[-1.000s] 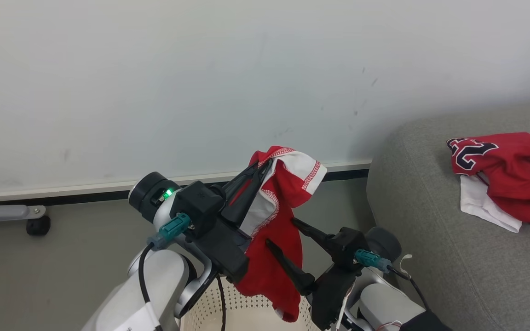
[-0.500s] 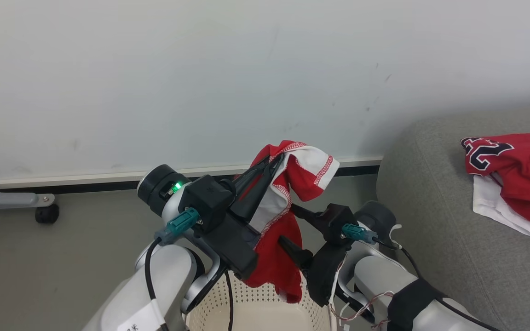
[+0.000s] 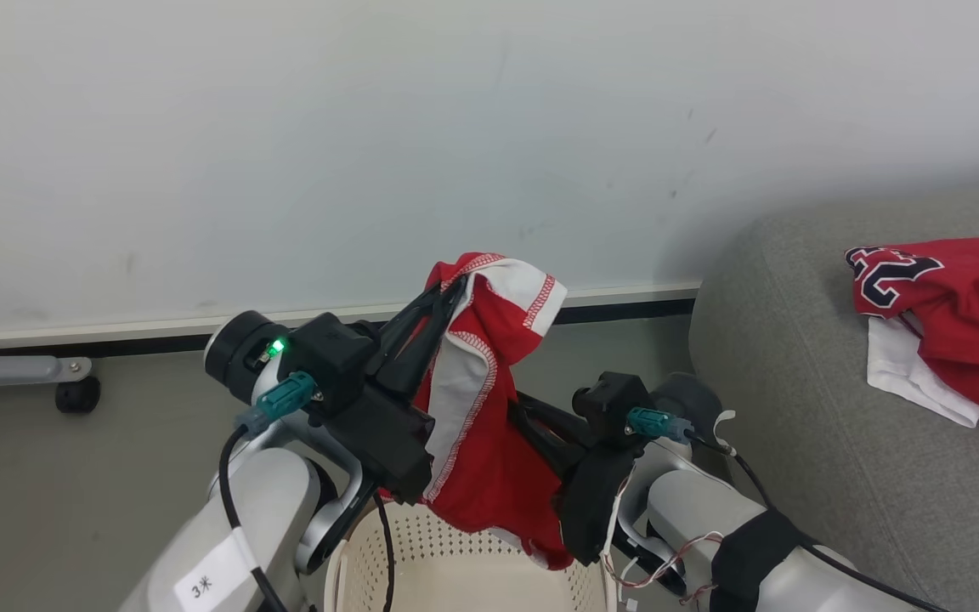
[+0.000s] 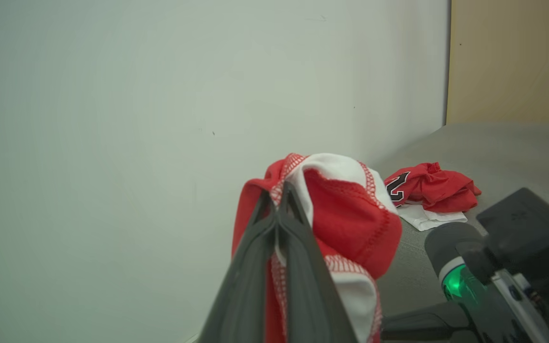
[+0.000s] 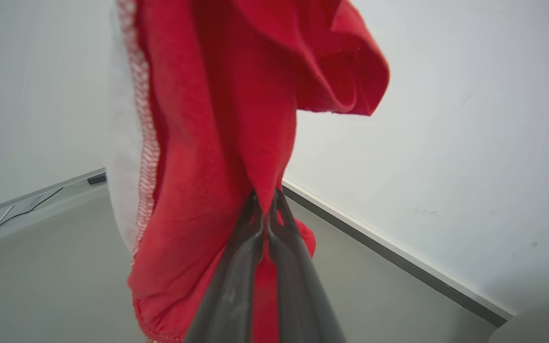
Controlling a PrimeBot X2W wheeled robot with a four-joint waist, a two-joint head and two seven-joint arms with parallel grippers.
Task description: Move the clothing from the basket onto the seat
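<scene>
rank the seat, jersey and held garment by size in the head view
1. seat, clearly largest
2. held garment and jersey look about alike; the garment is nearer the camera, so I won't rank them

The red garment point(image 3: 489, 459) carries white panels with red stitching. The red jersey point(image 3: 974, 289) shows navy, white-edged numerals over white fabric. The seat point(image 3: 795, 442) is grey weave; the basket point(image 3: 455, 561) cream, perforated.

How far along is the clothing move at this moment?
Done: the jersey lies on the seat. In hand: the left gripper and right gripper are both shut on the red white-trimmed piece, held above the basket. Remaining: carry it to the seat and release it.
</scene>
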